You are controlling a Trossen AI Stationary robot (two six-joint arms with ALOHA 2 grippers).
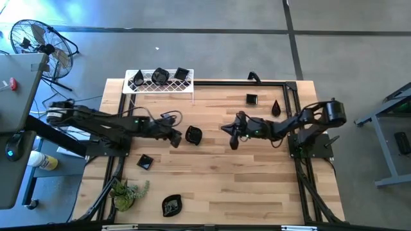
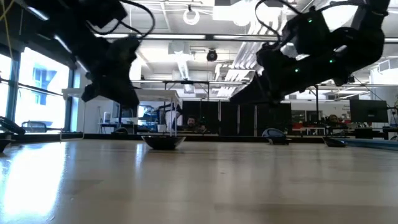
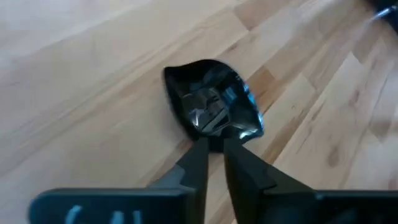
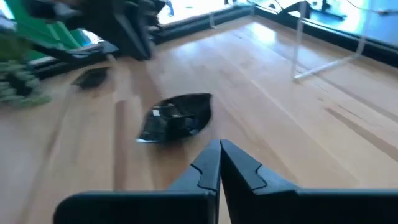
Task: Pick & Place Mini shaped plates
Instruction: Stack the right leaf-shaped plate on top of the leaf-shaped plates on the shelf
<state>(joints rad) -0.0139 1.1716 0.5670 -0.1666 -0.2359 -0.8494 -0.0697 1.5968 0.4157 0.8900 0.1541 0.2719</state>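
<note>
A glossy black leaf-shaped mini plate [image 1: 193,135] rests flat on the wooden table between the two arms, and also shows as the plate [image 3: 214,109], [image 4: 177,117], [image 2: 163,142]. My left gripper [image 1: 176,137], [image 3: 214,146] hangs above the table at the plate's left rim. Its fingers are open by a narrow gap and hold nothing. My right gripper [image 1: 232,140], [image 4: 219,149] is shut and empty, to the right of the plate and raised. Three more plates sit on the white wire rack [image 1: 159,86] at the far edge.
Other black plates lie on the table: a square plate [image 1: 252,99] and a teardrop plate [image 1: 276,108] far right, a square plate [image 1: 144,162] near left, and a leaf plate [image 1: 172,205] at the near edge. A green plant [image 1: 125,192] stands at the near left corner. A black frame borders the table.
</note>
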